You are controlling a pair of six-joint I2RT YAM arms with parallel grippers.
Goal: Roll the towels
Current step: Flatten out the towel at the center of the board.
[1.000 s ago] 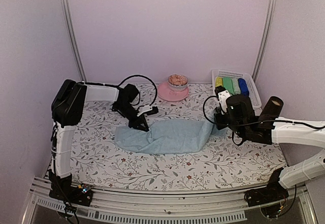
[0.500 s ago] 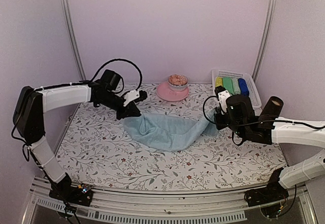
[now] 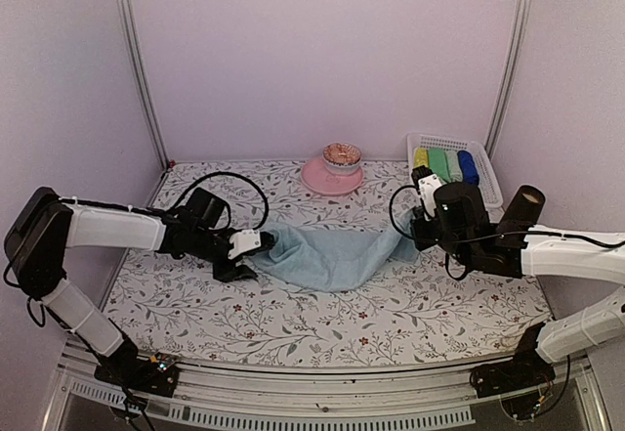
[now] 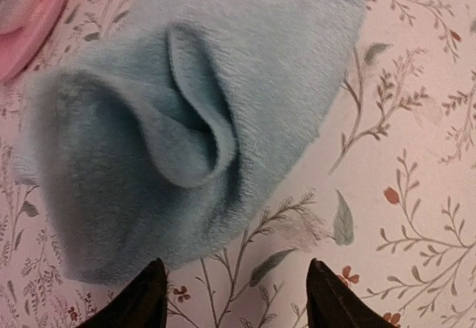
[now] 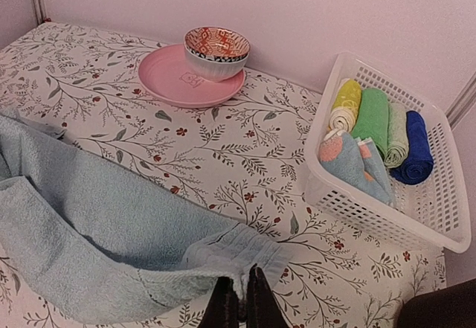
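Left gripper (image 4: 235,300) has risen a little and let go — jaws apart — while right gripper (image 5: 242,298) pinches the towel (image 3: 332,255).

The pale blue towel (image 4: 223,82) in the middle of the worktop (image 3: 312,328) is soft cloth with a short fuzzy pile, matt all over. The worktop has a smooth matt cover, printed with small twigs and flowers. At its far edge the pink plate (image 5: 160,82) and the patterned bowl (image 5: 216,53) look hard and glossy, like glazed ceramic. In the far right corner the basket (image 5: 446,224) is white plastic lattice, and the rolled towels (image 5: 372,120) in it are cloth. The rail (image 3: 293,392) along the near edge is ribbed metal.
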